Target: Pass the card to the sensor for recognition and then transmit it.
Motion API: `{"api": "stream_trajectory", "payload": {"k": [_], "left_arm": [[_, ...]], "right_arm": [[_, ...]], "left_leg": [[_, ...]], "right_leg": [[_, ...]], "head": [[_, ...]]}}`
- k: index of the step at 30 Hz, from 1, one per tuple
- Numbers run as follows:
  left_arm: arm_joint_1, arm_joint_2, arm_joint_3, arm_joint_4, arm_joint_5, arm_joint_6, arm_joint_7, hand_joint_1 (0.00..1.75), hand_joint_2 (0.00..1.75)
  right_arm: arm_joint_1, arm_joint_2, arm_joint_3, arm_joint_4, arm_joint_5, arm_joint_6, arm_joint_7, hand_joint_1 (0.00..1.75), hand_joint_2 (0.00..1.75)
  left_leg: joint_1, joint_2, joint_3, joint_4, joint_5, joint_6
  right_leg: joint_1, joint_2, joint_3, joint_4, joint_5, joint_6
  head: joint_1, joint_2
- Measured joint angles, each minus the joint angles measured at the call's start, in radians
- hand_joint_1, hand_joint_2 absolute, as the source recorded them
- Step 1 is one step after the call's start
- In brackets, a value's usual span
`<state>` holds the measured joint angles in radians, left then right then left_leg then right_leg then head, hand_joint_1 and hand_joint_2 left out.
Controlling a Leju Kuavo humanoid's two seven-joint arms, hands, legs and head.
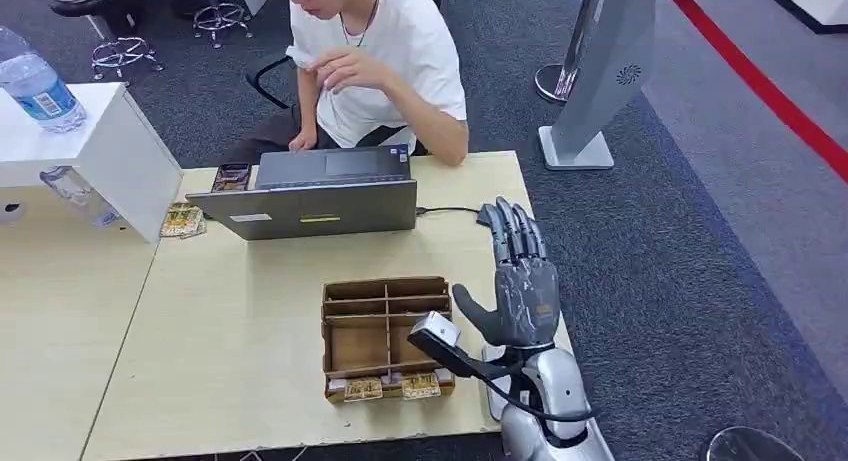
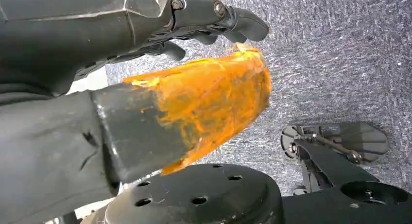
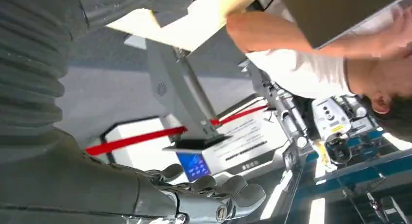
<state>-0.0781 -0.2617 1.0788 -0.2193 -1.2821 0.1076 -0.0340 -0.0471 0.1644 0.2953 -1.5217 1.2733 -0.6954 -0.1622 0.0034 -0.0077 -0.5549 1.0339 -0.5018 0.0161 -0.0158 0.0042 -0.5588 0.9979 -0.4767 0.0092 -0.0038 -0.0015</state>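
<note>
Wood table [image 1: 250, 381] on grey carpet [image 1: 700, 241], person w/ laptop [image 1: 315, 196] opposite. Right hand [image 1: 520, 281] raised over table edge, fingers straight, apart, empty. Cards [image 1: 392, 387] sit in cardboard tray [image 1: 385, 336] front slot. Left hand [image 2: 214, 25] hangs by floor, fingers curled.

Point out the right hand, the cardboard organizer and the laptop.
right hand [image 1: 524, 286], head view, on the back of the open hand.
cardboard organizer [image 1: 385, 303], head view, on a divider wall near the middle.
laptop [image 1: 315, 209], head view, on the lid's back.
</note>
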Motion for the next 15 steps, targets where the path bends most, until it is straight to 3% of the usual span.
{"api": "stream_trajectory", "payload": {"k": [7,15], "left_arm": [[0.0,0.0,0.0,0.0,0.005,0.0,-0.008,0.0,0.0],[0.0,0.0,0.0,0.0,0.005,0.0,-0.008,0.0,0.0]], "right_arm": [[0.019,-0.034,0.076,-0.013,-0.126,0.012,-0.043,0.0,1.75],[0.028,-0.046,0.102,-0.022,-0.139,0.022,-0.058,0.0,1.75]], "left_leg": [[0.0,0.0,0.0,0.0,0.0,0.0],[0.0,0.0,0.0,0.0,0.0,0.0]], "right_leg": [[0.0,0.0,0.0,0.0,0.0,0.0],[0.0,0.0,0.0,0.0,0.0,0.0]], "head": [[0.0,0.0],[0.0,0.0]]}}
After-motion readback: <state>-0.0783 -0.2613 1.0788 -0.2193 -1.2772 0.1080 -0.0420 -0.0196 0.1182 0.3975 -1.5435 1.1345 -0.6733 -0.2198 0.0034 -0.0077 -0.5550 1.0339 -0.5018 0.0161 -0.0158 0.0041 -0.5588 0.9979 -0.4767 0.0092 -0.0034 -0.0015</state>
